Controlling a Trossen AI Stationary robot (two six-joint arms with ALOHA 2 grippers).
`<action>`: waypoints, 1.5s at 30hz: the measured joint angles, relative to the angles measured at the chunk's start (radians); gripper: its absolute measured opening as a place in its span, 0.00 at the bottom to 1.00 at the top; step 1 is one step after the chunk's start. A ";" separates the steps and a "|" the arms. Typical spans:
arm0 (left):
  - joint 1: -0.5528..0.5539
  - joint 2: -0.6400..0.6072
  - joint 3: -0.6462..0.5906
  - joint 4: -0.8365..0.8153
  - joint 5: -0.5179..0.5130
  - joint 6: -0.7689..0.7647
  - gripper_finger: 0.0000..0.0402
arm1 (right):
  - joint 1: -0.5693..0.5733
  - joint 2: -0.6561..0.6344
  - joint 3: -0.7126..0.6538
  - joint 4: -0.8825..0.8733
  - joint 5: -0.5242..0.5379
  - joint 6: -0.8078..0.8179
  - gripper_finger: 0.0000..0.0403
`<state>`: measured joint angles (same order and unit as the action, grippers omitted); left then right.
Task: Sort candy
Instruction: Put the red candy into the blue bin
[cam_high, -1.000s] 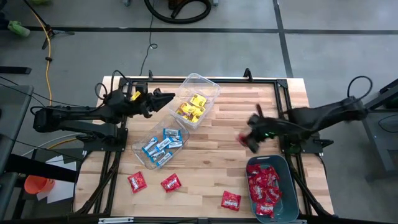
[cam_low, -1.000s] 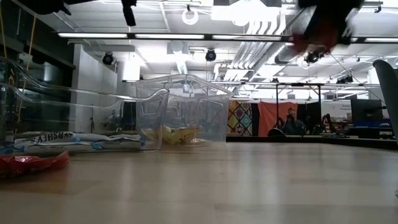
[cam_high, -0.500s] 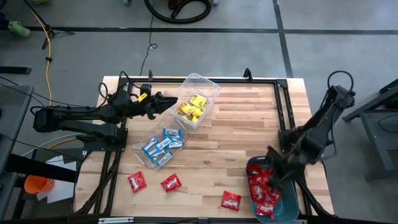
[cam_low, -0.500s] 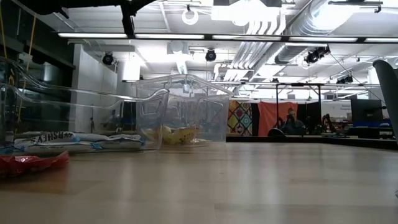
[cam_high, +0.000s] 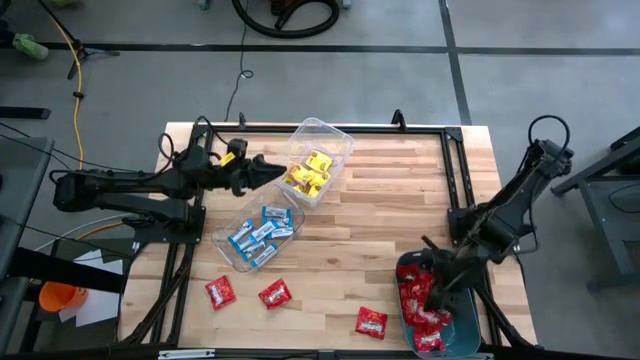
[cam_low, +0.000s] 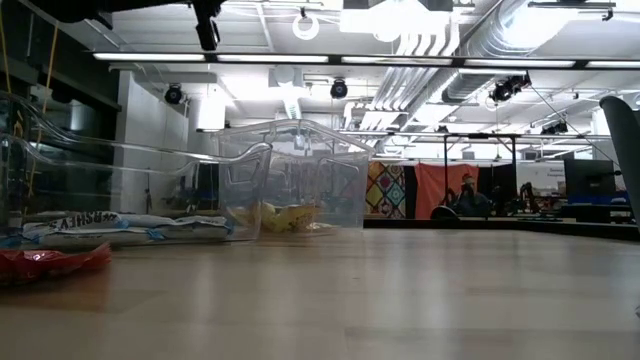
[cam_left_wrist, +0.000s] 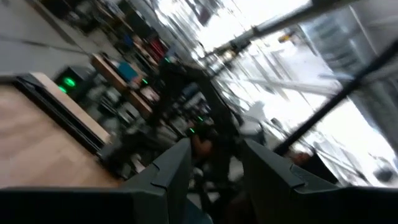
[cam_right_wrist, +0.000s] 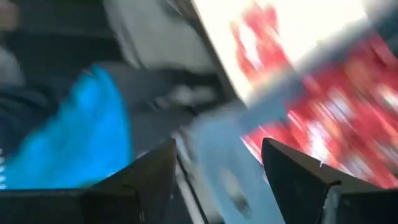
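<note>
Right tool (cam_high: 437, 292): you have it low over the teal bin (cam_high: 465, 268) at the worktop's near right corner; in the right wrist view its two fingers (cam_right_wrist: 298, 171) stand well apart with nothing between them, so it is released; blurred red packets show in the right part of that view beyond the fingers.
Left tool (cam_high: 268, 168): you have it raised above the far left part of the worktop (cam_high: 380, 210), pointing toward the tub of yellow candy (cam_high: 308, 172); the left wrist view shows a gap between its fingers (cam_left_wrist: 171, 168) and nothing in it; a small yellow bit sits on the arm behind the tool, and you cannot tell what it is.
Red candy (cam_high: 424, 300): a heap of it lies in the teal bin; three more red packets (cam_high: 274, 293) lie loose on the worktop along the near edge, one of them close beside the bin.
Yellow candy: in the clear tub (cam_high: 320, 135) at the far middle; you see it through the tub wall in the low view too.
Blue-and-white candy (cam_high: 256, 236): in the second clear tub (cam_high: 222, 240), just beside the first, nearer the front.
Low view: one red packet (cam_low: 50, 262) lies at the left edge in front of the tubs.
</note>
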<state>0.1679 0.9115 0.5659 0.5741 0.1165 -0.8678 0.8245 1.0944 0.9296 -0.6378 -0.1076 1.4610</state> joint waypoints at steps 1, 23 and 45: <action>-0.008 0.000 0.000 0.001 0.017 0.002 0.33 | -0.011 -0.002 0.005 0.039 0.031 -0.009 0.58; -0.593 -0.019 0.001 -0.091 -0.127 0.168 0.33 | -0.293 0.608 0.495 0.066 -0.100 -0.580 0.58; -0.607 -0.018 0.001 -0.293 -0.389 0.389 0.33 | -0.201 1.079 0.710 -0.317 -0.030 -0.677 0.58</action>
<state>-0.4389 0.8932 0.5666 0.2806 -0.2722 -0.4789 0.6239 2.1735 1.6394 -0.9553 -0.1381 0.7841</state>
